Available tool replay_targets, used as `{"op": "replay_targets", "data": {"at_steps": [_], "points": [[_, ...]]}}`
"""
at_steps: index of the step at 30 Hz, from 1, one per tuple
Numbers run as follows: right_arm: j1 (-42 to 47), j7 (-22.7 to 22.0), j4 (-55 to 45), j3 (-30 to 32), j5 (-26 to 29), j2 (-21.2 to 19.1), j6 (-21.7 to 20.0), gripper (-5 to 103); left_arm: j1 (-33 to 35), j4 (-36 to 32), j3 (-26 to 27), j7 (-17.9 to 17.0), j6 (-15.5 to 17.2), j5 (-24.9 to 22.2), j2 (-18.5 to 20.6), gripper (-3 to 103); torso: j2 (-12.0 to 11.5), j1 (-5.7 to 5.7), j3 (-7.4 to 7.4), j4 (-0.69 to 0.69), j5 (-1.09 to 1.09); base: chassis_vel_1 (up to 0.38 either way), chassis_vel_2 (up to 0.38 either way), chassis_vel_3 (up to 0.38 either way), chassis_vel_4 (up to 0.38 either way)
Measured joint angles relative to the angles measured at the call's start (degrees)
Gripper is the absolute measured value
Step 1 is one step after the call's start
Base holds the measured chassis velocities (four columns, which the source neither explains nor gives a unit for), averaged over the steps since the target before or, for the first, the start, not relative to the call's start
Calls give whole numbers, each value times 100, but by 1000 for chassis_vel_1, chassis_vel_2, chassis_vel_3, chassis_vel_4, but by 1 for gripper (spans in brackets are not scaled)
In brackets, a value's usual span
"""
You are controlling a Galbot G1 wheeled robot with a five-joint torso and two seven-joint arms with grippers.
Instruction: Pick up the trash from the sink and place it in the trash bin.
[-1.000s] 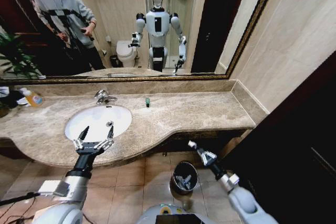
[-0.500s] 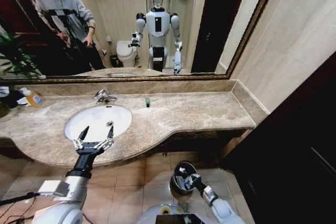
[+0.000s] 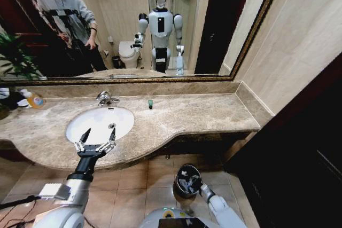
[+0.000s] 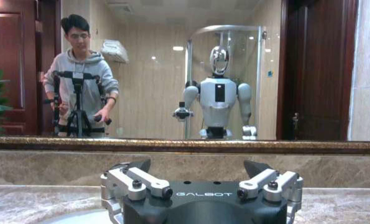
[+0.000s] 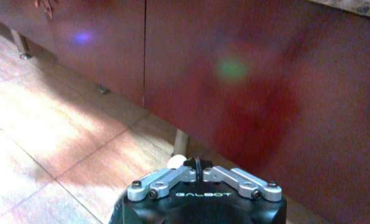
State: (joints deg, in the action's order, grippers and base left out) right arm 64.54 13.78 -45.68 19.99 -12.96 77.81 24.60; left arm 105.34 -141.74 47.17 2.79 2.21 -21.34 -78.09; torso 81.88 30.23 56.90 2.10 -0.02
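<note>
Your left claw (image 3: 96, 143) hangs spread wide over the sink (image 3: 80, 126)'s front rim. Your right claw (image 5: 203, 173), pinched shut and empty, sits beside the trash bin (image 3: 188, 180) holding white bits. The green-black piece (image 3: 150, 103) on the surface looks light, stiff; pinch its sides.

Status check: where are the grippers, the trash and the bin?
Left gripper open over sink rim. Right gripper shut, low beside trash bin. Green-black piece on counter.

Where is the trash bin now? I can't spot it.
In the head view, the trash bin stands on the floor below the countertop, right of the sink.
</note>
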Motion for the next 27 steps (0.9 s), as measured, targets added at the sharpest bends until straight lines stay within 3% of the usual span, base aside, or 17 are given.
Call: {"op": "replay_targets", "data": {"at_steps": [4,10,13,14,17,18,21,27], "points": [[-7,-80,-1,30,-163,-17,-41,18,0,0,0,0,0,0,0,100,0,0,0,1,3,0,0,0,0],[18,-98,-49,27,-46,-83,-29,33,0,0,0,0,0,0,0,100,0,0,0,1,3,0,0,0,0],[236,-96,-385,3,447,-252,-38,50,0,0,0,0,0,0,0,100,0,0,0,1,3,0,0,0,0],[236,-96,-385,3,447,-252,-38,50,0,0,0,0,0,0,0,100,0,0,0,1,3,0,0,0,0],[681,-196,-1153,6,1112,-527,-183,66,0,0,0,0,0,0,0,100,0,0,0,0,2,0,0,0,0],[681,-196,-1153,6,1112,-527,-183,66,0,0,0,0,0,0,0,100,0,0,0,0,2,0,0,0,0],[1128,-522,-1923,167,1653,-724,-193,83,0,0,0,1,0,0,0,100,0,-1,0,0,3,0,0,0,0],[1529,-1294,-2645,409,2275,-853,-105,97,0,0,0,0,0,0,0,100,0,-1,0,0,4,0,0,0,0]]}}
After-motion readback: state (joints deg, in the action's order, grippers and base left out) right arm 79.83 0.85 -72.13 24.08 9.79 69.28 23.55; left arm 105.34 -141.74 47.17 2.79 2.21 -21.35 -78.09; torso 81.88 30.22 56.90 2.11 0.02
